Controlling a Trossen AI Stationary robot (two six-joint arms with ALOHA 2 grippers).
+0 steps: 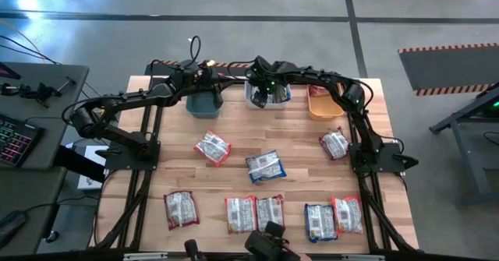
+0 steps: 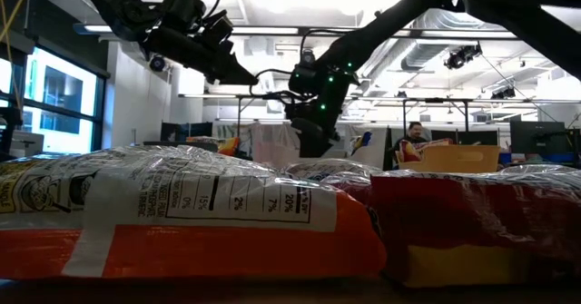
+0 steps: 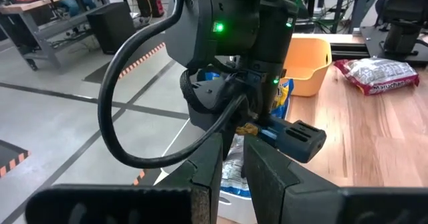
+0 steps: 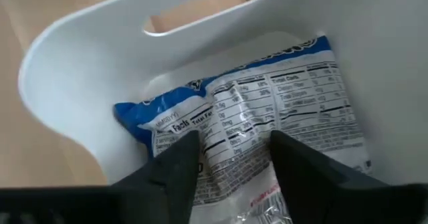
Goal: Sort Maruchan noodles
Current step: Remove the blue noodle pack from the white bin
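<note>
Hanging over the white bin (image 1: pixel 269 96) is the right pincer (image 4: pixel 229 158), with its two dark fingers spread apart and a blue packet (image 4: pixel 254 110) lying just under and between them. I am judging that it is closing to grip, though the fingers are standing wide on each side of the packet and not squeezing it. The packet is resting flat on the floor of the white bin, silvery back up with black print, and its long side is running across the gap between the fingers.

The left pincer (image 3: pixel 231 164) is hovering beside the white bin, over the teal bin (image 1: pixel 204 103), with its fingers nearly closed and nothing between them.

Further from the white bin, toward the near edge of the worktop (image 1: pixel 296 148), more packets are lying flat, some side by side in touching pairs. One red-edged packet (image 1: pixel 212 147) and one blue-edged packet (image 1: pixel 266 166) are the closest to the white bin. Another red-edged packet (image 1: pixel 334 144) is lying near the orange bin (image 1: pixel 323 103), on the right arm's side. The right arm is probably nearer to that one.
</note>
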